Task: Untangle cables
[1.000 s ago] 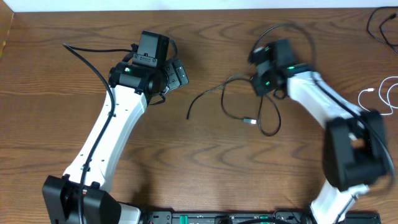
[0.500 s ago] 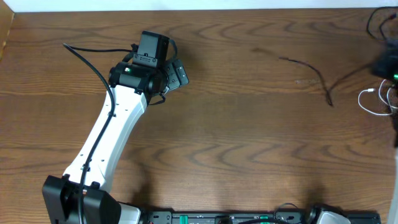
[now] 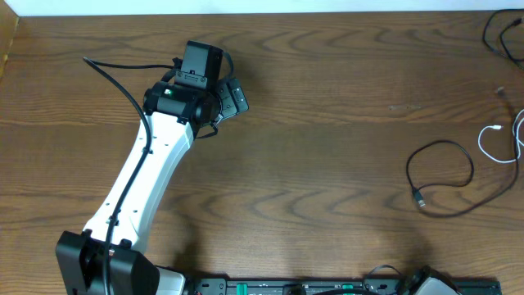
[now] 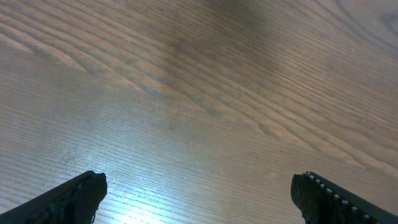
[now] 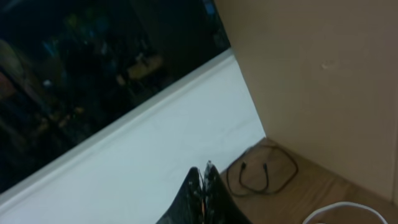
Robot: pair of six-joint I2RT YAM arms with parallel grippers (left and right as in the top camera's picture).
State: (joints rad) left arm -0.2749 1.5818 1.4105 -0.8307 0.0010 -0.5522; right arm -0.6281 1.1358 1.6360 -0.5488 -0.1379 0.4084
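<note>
black cable (image 3: 442,142) lies looped at the right, plug end pointing near.
its length runs left-right, white cable (image 3: 481,143) just beside at the table (image 3: 327,164) edge; left gripper (image 4: 199,186) fingers spread wide, well apart leftward; right gripper (image 5: 202,180) fingers pressed together.

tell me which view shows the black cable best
Overhead: the black cable lies in a loose loop near the right edge, plug visible. Left wrist shows only table wood. Right wrist shows a small, distant dark loop; can't tell if it's the same.
</note>
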